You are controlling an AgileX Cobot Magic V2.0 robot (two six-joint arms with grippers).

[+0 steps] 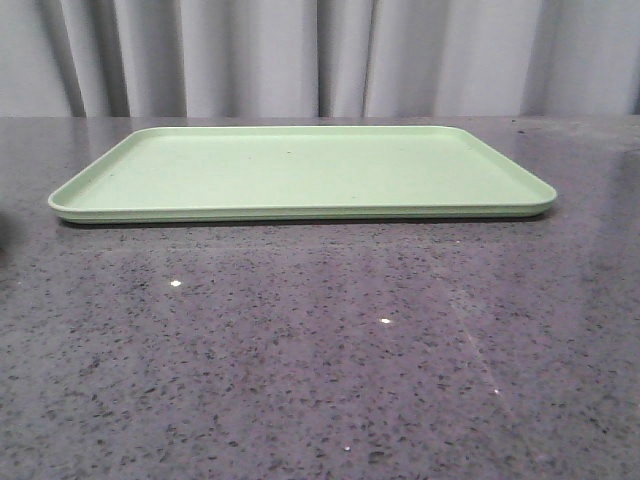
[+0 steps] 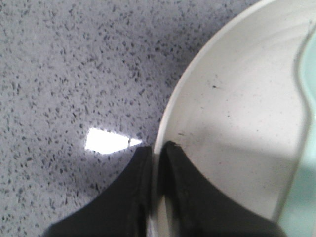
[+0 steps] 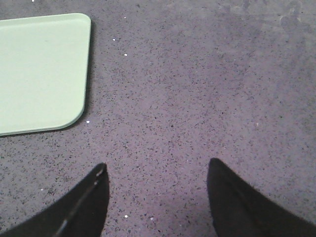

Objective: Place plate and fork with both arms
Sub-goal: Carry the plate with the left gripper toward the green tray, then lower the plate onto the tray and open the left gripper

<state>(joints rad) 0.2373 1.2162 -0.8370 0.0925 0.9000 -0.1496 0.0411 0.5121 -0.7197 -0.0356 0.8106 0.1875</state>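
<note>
Plate point(image 2: 237, 128): rigid, thin-walled, smooth and likely slippery, so the rim is the only sensible hold. Left gripper point(image 2: 157, 150) is pinched on that rim, 1 finger each side, over the table point(image 2: 64, 74) beside the green tray point(image 1: 300, 170). Right gripper point(image 3: 157, 170) hovers spread wide, empty. Fork not visible.

You've got a light green tray point(image 1: 300, 170) on a dark grey table point(image 1: 320, 360) speckled black and white. Plate point(image 2: 232, 123) is cream-white, faint dark specks. Both grippers black: left gripper point(image 2: 155, 150), right gripper point(image 3: 157, 170). Pale grey curtain point(image 1: 320, 55) behind.
</note>
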